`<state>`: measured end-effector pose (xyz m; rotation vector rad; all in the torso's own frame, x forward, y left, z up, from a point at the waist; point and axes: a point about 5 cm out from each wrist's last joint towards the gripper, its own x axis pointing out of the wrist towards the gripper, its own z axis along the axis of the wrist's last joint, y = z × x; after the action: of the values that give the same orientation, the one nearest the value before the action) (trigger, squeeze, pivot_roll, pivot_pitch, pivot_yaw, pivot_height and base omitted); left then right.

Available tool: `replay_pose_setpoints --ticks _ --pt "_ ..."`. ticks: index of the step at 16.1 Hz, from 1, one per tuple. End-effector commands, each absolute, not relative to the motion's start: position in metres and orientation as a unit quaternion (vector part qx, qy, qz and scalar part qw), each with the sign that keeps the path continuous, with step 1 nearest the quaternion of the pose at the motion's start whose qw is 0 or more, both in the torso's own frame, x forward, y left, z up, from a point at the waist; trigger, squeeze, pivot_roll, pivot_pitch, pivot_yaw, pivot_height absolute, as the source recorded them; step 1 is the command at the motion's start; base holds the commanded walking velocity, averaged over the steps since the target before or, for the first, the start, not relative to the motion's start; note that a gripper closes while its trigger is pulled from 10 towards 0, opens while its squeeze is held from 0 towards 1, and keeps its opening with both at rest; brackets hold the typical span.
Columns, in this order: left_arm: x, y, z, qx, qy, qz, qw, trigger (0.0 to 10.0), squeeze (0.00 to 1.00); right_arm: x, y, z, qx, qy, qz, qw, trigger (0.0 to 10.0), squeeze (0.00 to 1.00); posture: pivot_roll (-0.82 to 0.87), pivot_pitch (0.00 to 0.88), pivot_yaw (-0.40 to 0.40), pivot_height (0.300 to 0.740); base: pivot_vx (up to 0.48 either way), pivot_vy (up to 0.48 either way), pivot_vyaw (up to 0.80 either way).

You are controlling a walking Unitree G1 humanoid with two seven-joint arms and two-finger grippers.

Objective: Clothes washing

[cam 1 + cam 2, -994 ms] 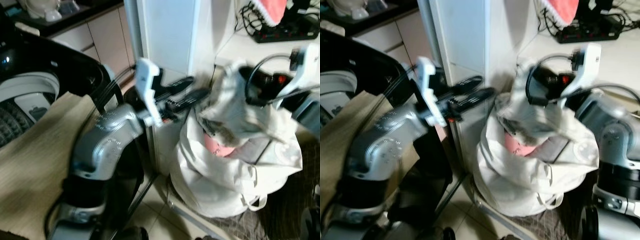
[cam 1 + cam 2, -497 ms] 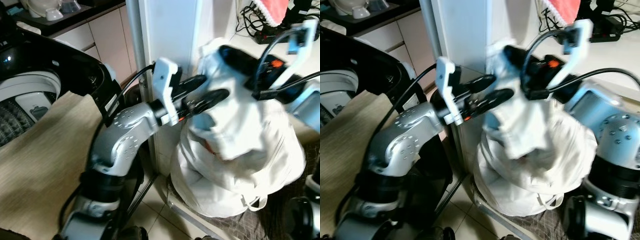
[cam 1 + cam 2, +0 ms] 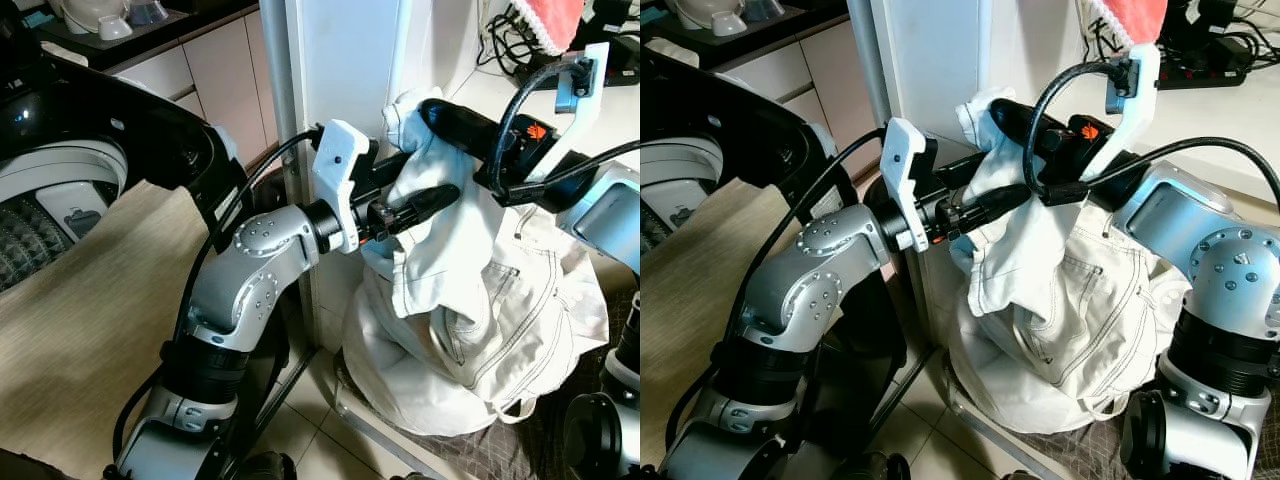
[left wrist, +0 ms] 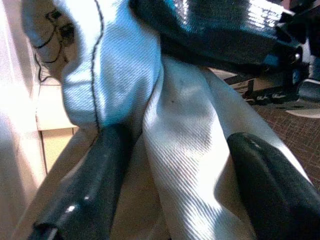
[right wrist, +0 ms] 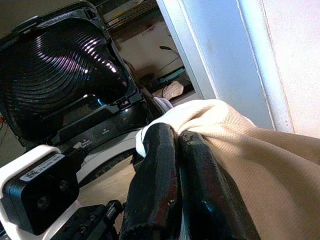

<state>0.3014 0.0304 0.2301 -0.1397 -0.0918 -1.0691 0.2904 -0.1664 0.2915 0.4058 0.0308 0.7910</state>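
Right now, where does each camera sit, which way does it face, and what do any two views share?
Left eye: head, looking down at white trousers held over the laundry bag; both arms show.
Right eye: same scene, washer at its left.
Left wrist: along the open left gripper, around the trousers.
Right wrist: along the right gripper, pinching them, facing the washer lid.
All four share the trousers.

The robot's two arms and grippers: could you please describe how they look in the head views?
Both arms have rounded silver-grey metal shells with small screw dots and black joint rings. The left gripper and the right gripper each have two long glossy black fingers. A white plastic camera bracket sits at the left wrist. Black cables loop along both arms; the right wrist carries a small orange-red mark.
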Motion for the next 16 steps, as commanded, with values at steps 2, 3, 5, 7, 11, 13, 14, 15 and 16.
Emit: replay_pose_setpoints --ticks 2,3,5,7,11,13,14,15,16 --pt "0.300 0.035 0.225 -0.064 -0.030 -0.506 0.859 0.0 0.00 0.281 -0.161 0.307 0.177 -0.019 0.403 0.898 0.0 0.00 -0.08 0.008 0.052 0.740 0.000 0.000 0.00" --pt "0.300 0.036 0.224 -0.067 -0.029 -0.507 0.859 0.0 0.00 0.280 -0.162 0.307 0.178 -0.020 0.401 0.898 0.0 0.00 -0.08 0.000 0.053 0.740 0.000 0.000 0.00" --pt "0.297 0.037 0.220 -0.059 -0.023 -0.513 0.856 0.0 0.00 0.279 -0.163 0.304 0.181 -0.016 0.395 0.901 0.0 0.00 -0.08 0.000 0.056 0.740 0.000 0.000 0.00" --pt "0.296 0.039 0.218 -0.055 -0.020 -0.519 0.853 0.0 0.00 0.279 -0.160 0.298 0.181 -0.007 0.393 0.902 0.0 0.00 -0.08 0.000 0.061 0.740 0.000 0.000 0.00" --pt "0.296 0.046 0.218 -0.050 -0.030 -0.516 0.855 0.0 0.00 0.277 -0.155 0.295 0.172 0.003 0.402 0.899 0.0 0.00 -0.08 0.000 0.058 0.740 0.000 0.000 0.00" --pt "0.297 0.048 0.218 -0.056 -0.031 -0.509 0.858 0.0 0.00 0.277 -0.154 0.295 0.171 0.004 0.402 0.899 0.0 0.00 -0.09 0.000 0.056 0.740 0.000 0.000 0.00" --pt "0.297 0.049 0.218 -0.056 -0.033 -0.507 0.860 0.0 0.00 0.277 -0.154 0.295 0.171 0.005 0.402 0.899 0.0 0.00 -0.09 0.000 0.056 0.740 0.000 0.000 0.00" --pt "0.298 0.050 0.219 -0.063 -0.035 -0.500 0.863 0.0 0.00 0.277 -0.154 0.295 0.170 0.005 0.402 0.900 0.0 0.00 -0.09 0.000 0.056 0.740 0.000 0.000 0.00" --pt "0.299 0.051 0.220 -0.066 -0.040 -0.493 0.867 0.0 0.00 0.276 -0.154 0.295 0.170 0.006 0.402 0.900 0.0 0.00 -0.09 0.000 0.056 0.740 0.000 0.000 0.00"
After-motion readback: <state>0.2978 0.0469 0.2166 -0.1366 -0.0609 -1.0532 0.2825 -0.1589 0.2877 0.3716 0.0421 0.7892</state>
